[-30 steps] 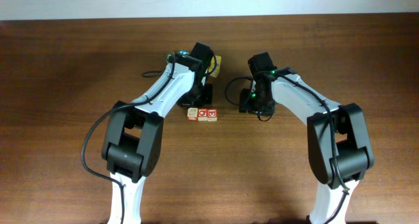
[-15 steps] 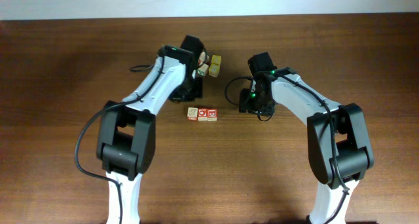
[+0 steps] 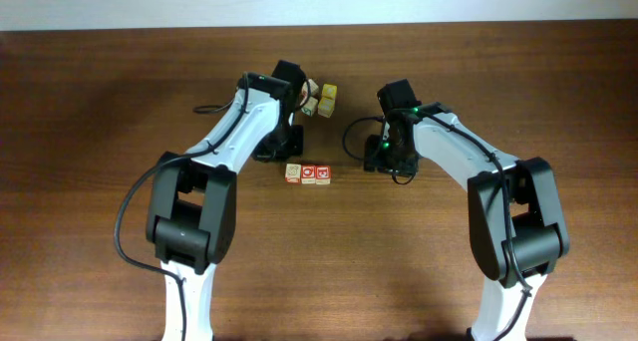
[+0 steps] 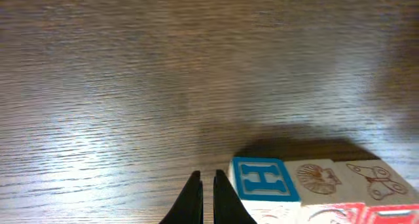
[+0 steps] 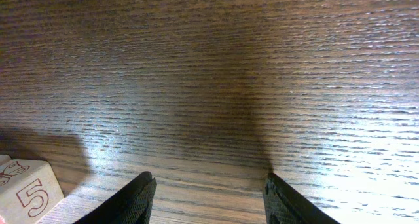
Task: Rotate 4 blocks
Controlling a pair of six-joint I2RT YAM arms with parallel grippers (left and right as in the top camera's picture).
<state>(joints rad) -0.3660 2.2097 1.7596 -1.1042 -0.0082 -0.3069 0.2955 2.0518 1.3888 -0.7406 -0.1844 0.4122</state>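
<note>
left gripper [image 4: 203, 196]: fingers pressed together, empty, just beside h block [image 4: 262, 179].
right gripper [image 5: 206, 198]: fingers spread, empty, over bare wood; 5 block [image 5: 27, 192] off to one side.
blocks [image 3: 307, 173]: short row mid-table, between arms.
risk, as i judge it: left fingers lowered while closed shove row askew; i'd spread them first.

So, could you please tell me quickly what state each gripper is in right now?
The black left gripper: closed, holding nothing.
The black right gripper: open, holding nothing.
</note>
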